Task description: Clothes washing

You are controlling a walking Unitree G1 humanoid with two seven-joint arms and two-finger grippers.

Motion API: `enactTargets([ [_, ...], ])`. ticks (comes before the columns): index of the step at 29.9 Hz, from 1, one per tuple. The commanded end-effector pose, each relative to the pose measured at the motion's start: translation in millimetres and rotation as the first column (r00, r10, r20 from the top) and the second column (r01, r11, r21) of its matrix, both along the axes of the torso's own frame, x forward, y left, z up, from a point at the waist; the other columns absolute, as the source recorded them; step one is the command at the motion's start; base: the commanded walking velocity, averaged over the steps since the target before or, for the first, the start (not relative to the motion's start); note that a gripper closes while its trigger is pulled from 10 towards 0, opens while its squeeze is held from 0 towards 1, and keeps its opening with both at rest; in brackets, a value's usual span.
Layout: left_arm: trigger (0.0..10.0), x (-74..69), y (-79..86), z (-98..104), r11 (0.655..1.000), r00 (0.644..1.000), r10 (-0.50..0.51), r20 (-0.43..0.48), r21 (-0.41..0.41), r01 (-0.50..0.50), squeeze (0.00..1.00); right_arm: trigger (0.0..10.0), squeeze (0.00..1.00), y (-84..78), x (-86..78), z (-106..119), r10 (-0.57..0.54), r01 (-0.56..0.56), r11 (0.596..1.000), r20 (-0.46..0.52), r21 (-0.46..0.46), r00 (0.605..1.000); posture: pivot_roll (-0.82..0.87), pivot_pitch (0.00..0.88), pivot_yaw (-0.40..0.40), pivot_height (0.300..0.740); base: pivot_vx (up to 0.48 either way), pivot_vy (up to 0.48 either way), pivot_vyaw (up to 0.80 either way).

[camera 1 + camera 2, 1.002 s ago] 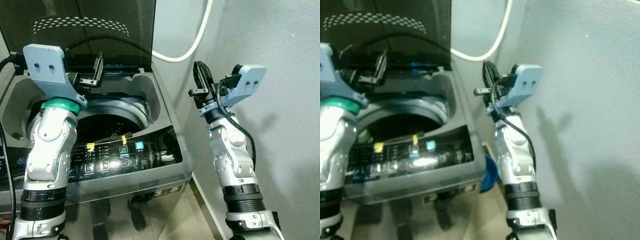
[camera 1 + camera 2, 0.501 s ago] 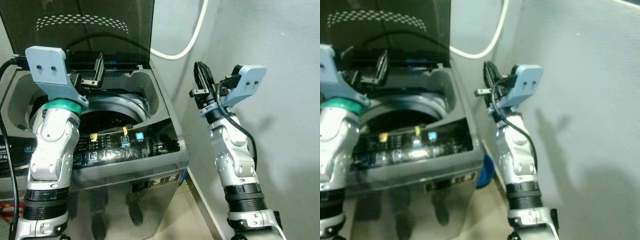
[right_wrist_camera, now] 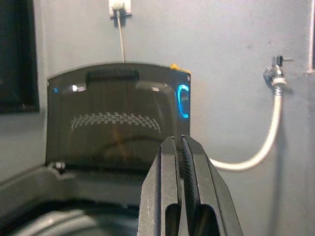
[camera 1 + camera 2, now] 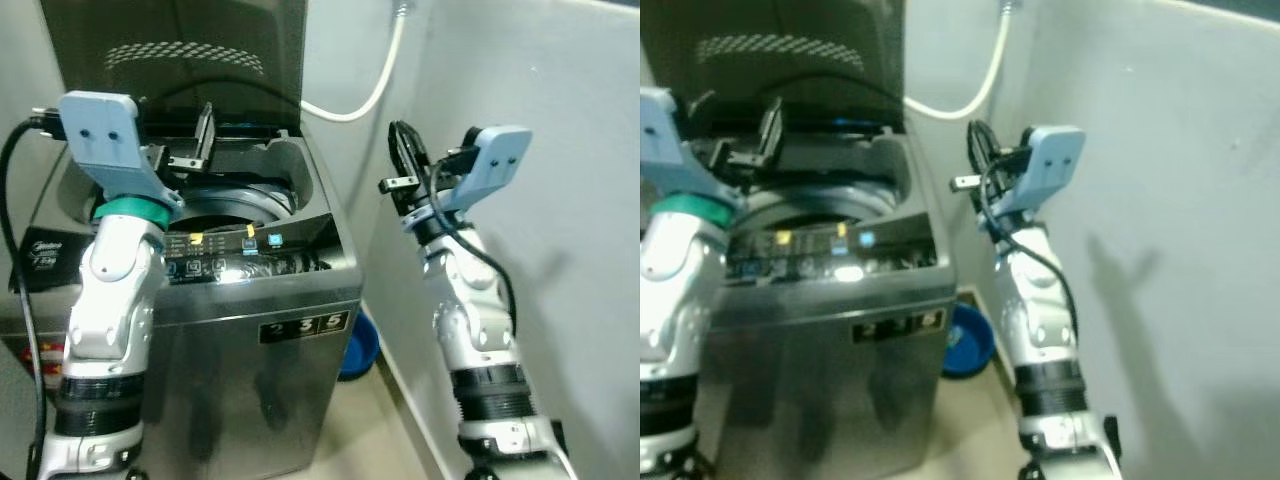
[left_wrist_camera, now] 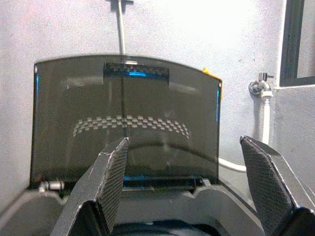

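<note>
The washing machine [image 4: 250, 330] drum's depths are too dark to make out, its panel labels too small.

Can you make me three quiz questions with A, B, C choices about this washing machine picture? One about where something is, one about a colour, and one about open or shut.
1. Where is the bowl?
A. on the floor beside the washing machine
B. inside the drum
C. on the lid

2. What colour is the bowl?
A. red
B. blue
C. yellow

3. How is the lid?
A. shut
B. taken off
C. standing open

Answers: 1 A, it sits low by the machine's foot. 2 B, it looks bright blue. 3 C, the lid stands upright behind the tub.
</note>
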State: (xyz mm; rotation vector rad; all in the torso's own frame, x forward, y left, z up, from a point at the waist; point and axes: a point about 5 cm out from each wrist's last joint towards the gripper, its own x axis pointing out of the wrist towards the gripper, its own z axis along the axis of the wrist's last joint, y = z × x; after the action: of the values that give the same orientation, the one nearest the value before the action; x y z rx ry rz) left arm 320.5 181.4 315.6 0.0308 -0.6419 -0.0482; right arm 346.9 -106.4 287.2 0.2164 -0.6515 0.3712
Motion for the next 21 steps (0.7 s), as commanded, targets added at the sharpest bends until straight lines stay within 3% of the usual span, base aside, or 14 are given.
enactTargets([
  [1, 10.0, 1.2, -2.8, -2.3, 1.0, 1.0, -0.002, -0.01, 0.014, 0.002, 0.0, 10.0, 0.0, -3.1, 0.5, -1.6, -0.01, 0.01, 1.0, -0.004, -0.003, 1.0, 0.1, 0.0, -0.059, 0.731, -0.277, 0.0, 0.0],
  [13, 10.0, 1.7, -3.2, -2.4, 1.0, 1.0, 0.001, -0.01, 0.018, -0.001, 0.0, 10.0, 0.0, -0.4, 0.7, -3.3, -0.01, 0.01, 0.999, -0.001, -0.03, 1.0, 0.1, 0.0, -0.058, 0.731, -0.286, 0.0, 0.0],
  [16, 10.0, 10.9, -5.6, -24.1, 0.996, 0.99, 0.045, -0.135, 0.089, -0.033, 0.0, 10.0, 0.0, 1.1, 5.1, -18.6, -0.026, 0.022, 0.997, -0.05, -0.074, 0.998, 0.11, 0.0, -0.06, 0.731, 0.0, 0.0, 0.69],
  [18, 10.0, 12.4, -10.2, -36.7, 0.995, 0.979, 0.007, -0.204, 0.095, 0.013, 0.0, 10.0, 0.0, -0.2, 7.8, -30.2, -0.048, 0.039, 0.994, -0.086, -0.103, 0.995, 0.1, 0.0, -0.062, 0.731, 0.0, 0.0, 0.74],
  [20, 10.0, 12.4, -10.2, -36.7, 0.995, 0.979, 0.007, -0.204, 0.095, 0.013, 0.0, 10.0, 0.0, -0.2, 7.8, -30.2, -0.048, 0.039, 0.994, -0.086, -0.103, 0.995, 0.1, 0.0, -0.062, 0.731, 0.0, 0.0, 0.74],
  [21, 10.0, 12.8, -16.9, -53.0, 0.991, 0.96, -0.014, -0.281, 0.127, 0.051, 0.0, 10.0, 0.0, -4.7, 11.1, -46.1, -0.091, 0.073, 0.99, -0.144, -0.124, 0.985, 0.11, 0.0, -0.063, 0.731, 0.0, 0.0, 0.77],
])
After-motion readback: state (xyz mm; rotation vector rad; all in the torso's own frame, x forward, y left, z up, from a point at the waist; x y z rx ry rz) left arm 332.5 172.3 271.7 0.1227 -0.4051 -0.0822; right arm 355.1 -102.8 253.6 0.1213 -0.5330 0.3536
